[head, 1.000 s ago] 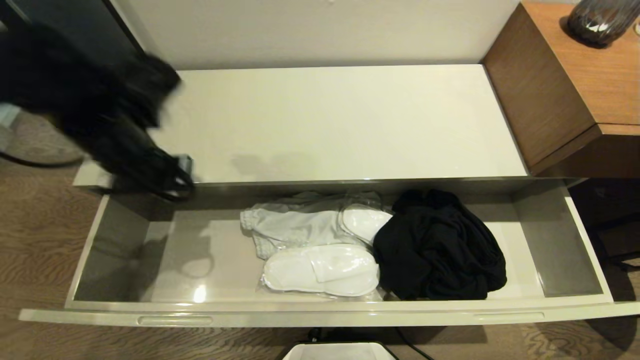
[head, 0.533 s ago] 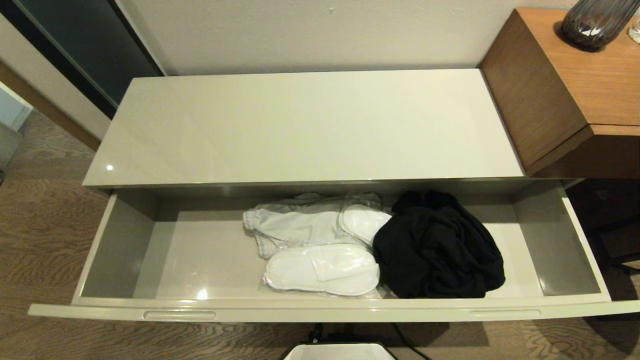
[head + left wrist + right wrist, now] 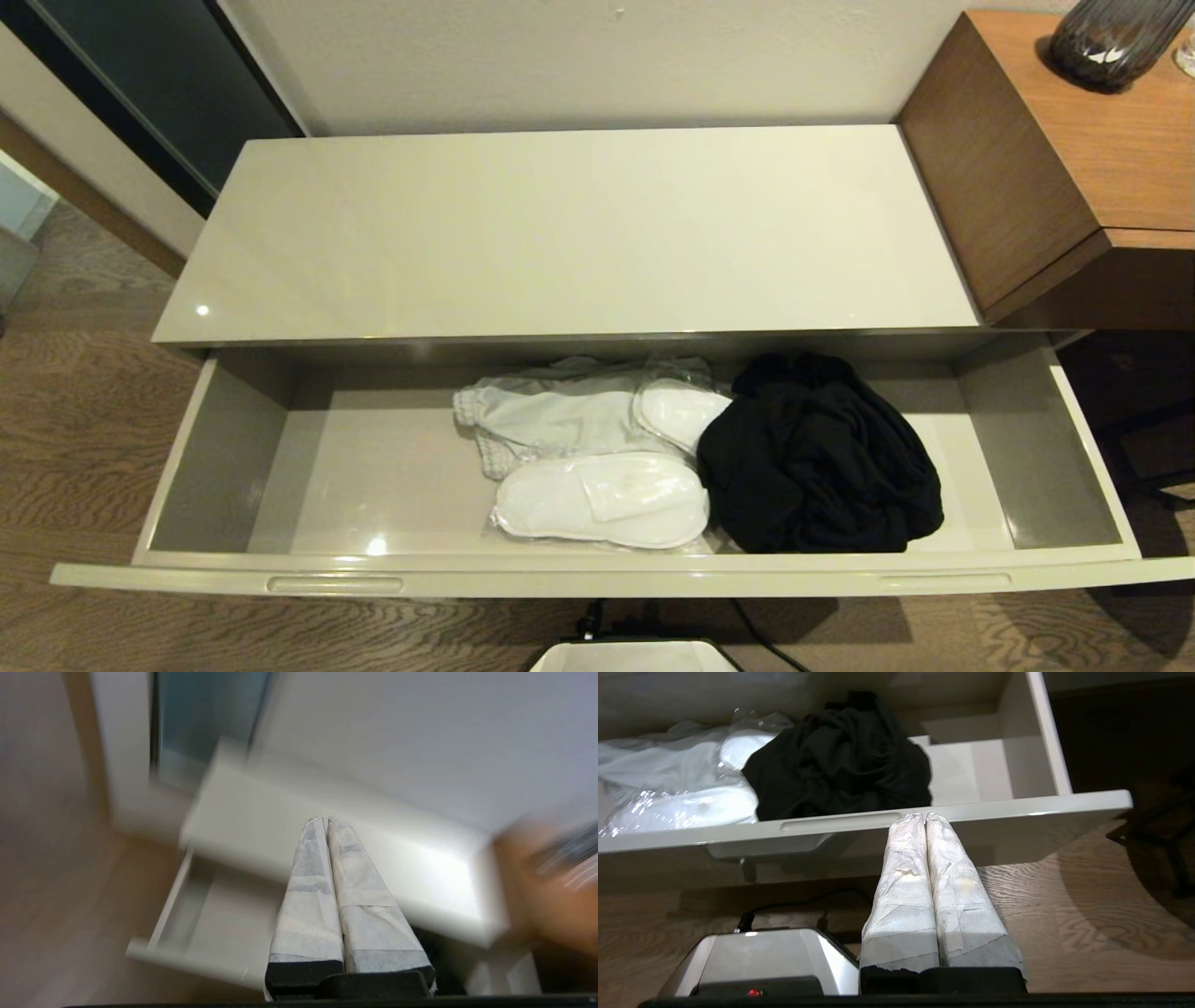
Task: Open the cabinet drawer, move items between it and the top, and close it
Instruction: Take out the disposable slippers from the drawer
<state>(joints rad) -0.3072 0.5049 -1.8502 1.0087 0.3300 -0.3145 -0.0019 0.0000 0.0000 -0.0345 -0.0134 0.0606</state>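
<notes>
The long beige cabinet drawer [image 3: 597,583] stands pulled out wide under the glossy beige top [image 3: 569,233], which lies bare. Inside, near the middle, lie a light grey garment [image 3: 551,420], a plastic-wrapped pair of white slippers [image 3: 602,499] [image 3: 677,411] and a crumpled black garment [image 3: 817,457]. My left gripper [image 3: 325,820] is shut and empty, up in the air off the drawer's left end, outside the head view. My right gripper [image 3: 924,816] is shut and empty, low in front of the drawer's front panel [image 3: 1017,807], near its right handle notch [image 3: 840,821].
A taller brown wooden unit [image 3: 1046,177] with a dark glass vase [image 3: 1111,42] stands at the right. My white base [image 3: 630,656] with a black cable sits on the wood floor below the drawer front. A dark glass panel [image 3: 159,84] is at the back left.
My left arm has drawn back out of the head view; it was over the top's left end a second ago. The items in the drawer lie as before.
</notes>
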